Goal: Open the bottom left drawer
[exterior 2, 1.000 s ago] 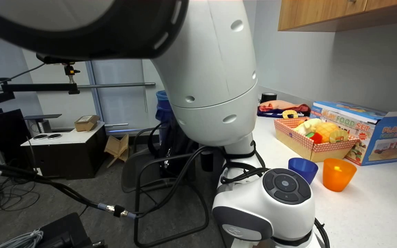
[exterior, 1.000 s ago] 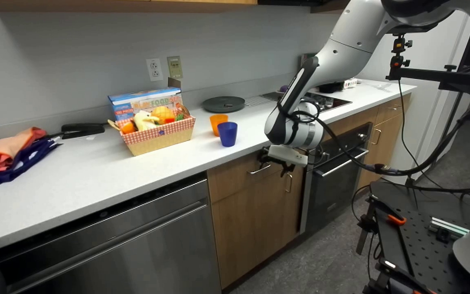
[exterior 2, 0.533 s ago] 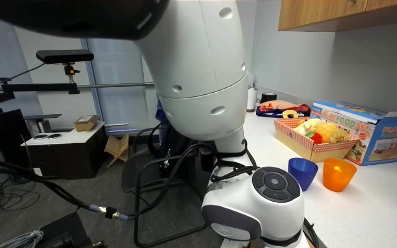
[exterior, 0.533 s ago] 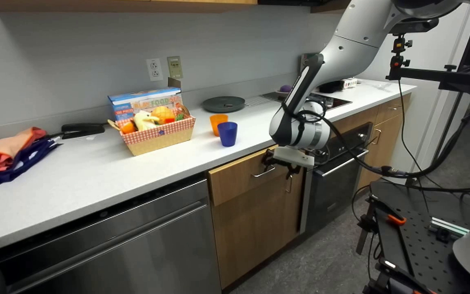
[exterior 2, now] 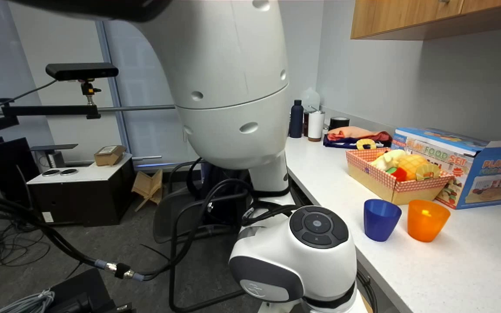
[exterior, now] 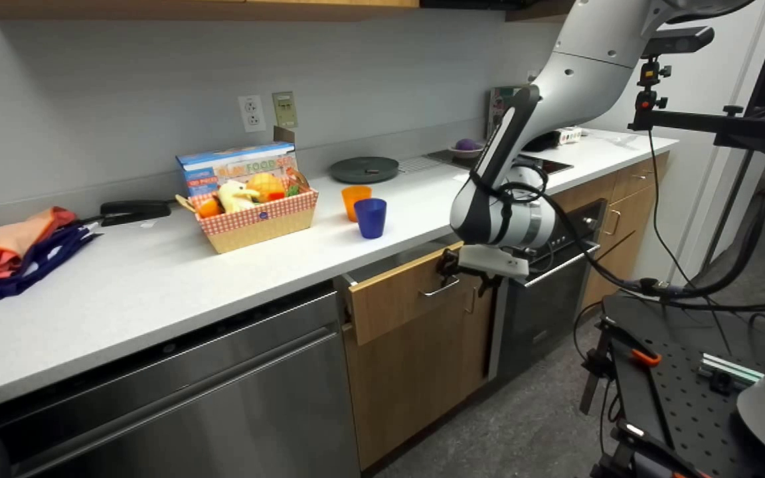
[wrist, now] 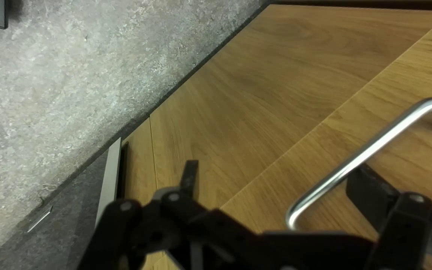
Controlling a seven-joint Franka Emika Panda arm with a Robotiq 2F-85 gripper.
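Observation:
The drawer (exterior: 396,302) with the brown wood front is partly pulled out under the counter in an exterior view. A strip of its inside shows above the front, mostly shaded. Its silver bar handle (exterior: 439,288) also shows in the wrist view (wrist: 366,153). My gripper (exterior: 465,280) is at the handle's right end. In the wrist view my gripper (wrist: 274,170) has its black fingers wide apart. One finger's tip is tucked behind the handle bar, between bar and drawer front. The other finger stands apart, below the handle's end. The drawer is hidden behind the arm in the other exterior picture.
A cabinet door (exterior: 409,385) is below the drawer, with a dishwasher (exterior: 223,398) to its left and an oven (exterior: 542,312) to its right. Blue (exterior: 371,218) and orange (exterior: 354,198) cups stand near the counter's edge. A food basket (exterior: 259,226) is beside them.
The drawer was closed a second ago and has come partly out. My gripper and arm have moved away from the counter together with the handle.

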